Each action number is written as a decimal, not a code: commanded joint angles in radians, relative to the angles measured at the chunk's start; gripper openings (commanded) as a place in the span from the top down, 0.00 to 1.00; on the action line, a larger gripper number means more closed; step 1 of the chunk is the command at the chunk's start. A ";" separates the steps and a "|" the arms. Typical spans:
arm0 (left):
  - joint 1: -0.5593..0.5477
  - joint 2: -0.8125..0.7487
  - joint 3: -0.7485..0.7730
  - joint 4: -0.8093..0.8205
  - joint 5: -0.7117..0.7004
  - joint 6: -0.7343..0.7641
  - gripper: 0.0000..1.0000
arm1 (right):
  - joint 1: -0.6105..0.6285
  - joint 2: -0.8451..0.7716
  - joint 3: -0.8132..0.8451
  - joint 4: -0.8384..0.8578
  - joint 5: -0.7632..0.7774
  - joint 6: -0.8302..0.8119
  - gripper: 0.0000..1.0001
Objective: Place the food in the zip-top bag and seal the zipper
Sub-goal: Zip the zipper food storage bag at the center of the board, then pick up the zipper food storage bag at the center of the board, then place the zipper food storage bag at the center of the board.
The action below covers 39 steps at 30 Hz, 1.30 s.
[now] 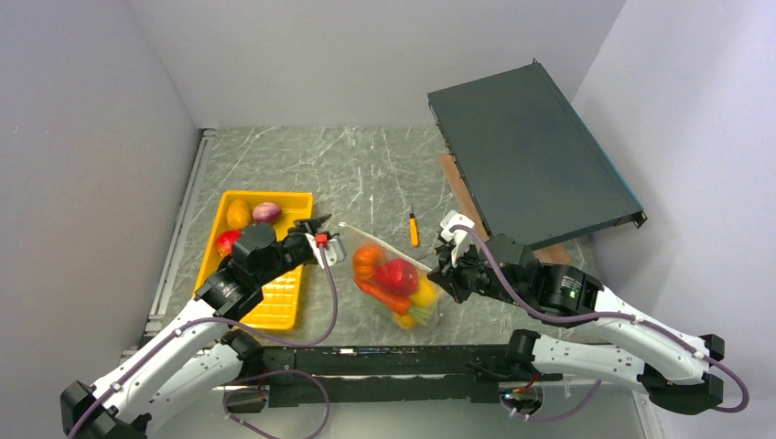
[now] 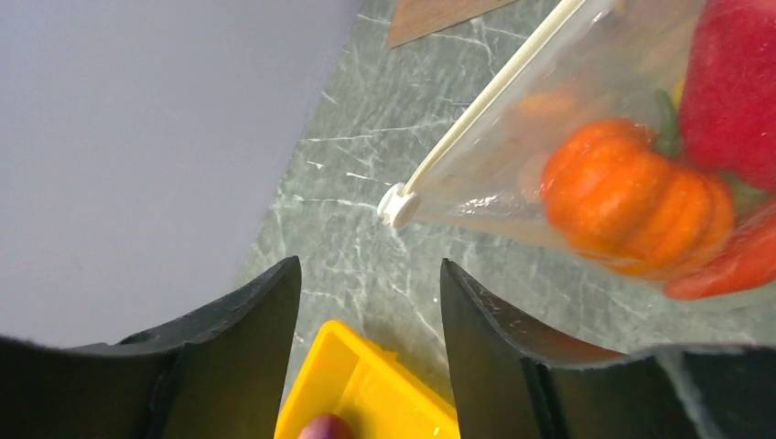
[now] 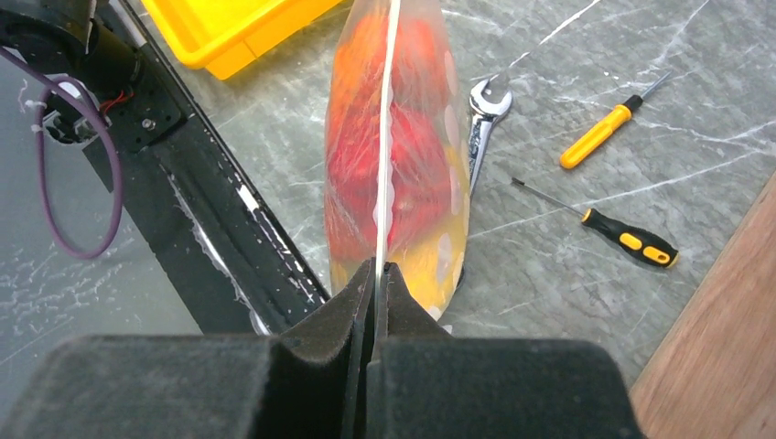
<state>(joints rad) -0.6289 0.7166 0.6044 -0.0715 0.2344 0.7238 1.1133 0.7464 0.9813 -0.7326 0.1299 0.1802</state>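
Well, we start with the zip-top bag (image 2: 485,183), hanging between the two arms over the middle of the table (image 1: 366,165), and it is well stocked. We see an orange pumpkin (image 2: 631,197) pressed against the clear wall, a red pepper (image 2: 732,87) beside it, and more orange and yellow pieces lower down. Whether the bag's bottom rests on the table we cannot tell.

Along the top edge the zipper (image 2: 494,96) runs as one thin white line. From the right wrist view it reads as a single strip with no gap, so we judge it sealed, or very nearly. Its white slider tab (image 2: 395,205) sits at the end nearest the left arm.

The right gripper (image 3: 375,274) is clamped tight on the far end of that strip and carries the bag. The left gripper (image 2: 371,265) stands about half open with nothing between its fingers, the slider tab just ahead of them and not touching.

Now the catch. The yellow tray (image 1: 279,302) to the left holds a yellow piece (image 1: 238,213), a purple piece (image 1: 266,212) and a red piece (image 1: 226,242). If those count as food, the filling is not finished and the bag would need reopening.

Beyond the bag lie a wrench (image 3: 483,114) and two screwdrivers (image 3: 599,135), untouched.
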 commanded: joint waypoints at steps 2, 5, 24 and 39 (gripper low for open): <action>0.015 -0.081 -0.016 0.057 0.003 -0.001 0.29 | -0.001 0.009 0.051 0.033 0.001 0.025 1.00; 0.014 -0.150 -0.065 0.164 -0.063 -0.005 0.21 | -0.002 0.029 0.090 0.045 -0.004 0.029 1.00; 0.014 -0.246 -0.129 0.490 -0.681 0.026 0.20 | -0.021 0.522 0.610 0.144 0.267 -0.044 1.00; 0.014 -0.246 -0.104 0.457 -0.695 0.020 0.22 | -0.198 1.100 0.944 0.512 0.394 -0.249 1.00</action>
<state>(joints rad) -0.6167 0.4679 0.4728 0.3763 -0.4389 0.7403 0.9295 1.7760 1.8259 -0.4843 0.4194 0.0662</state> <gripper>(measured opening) 0.784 0.010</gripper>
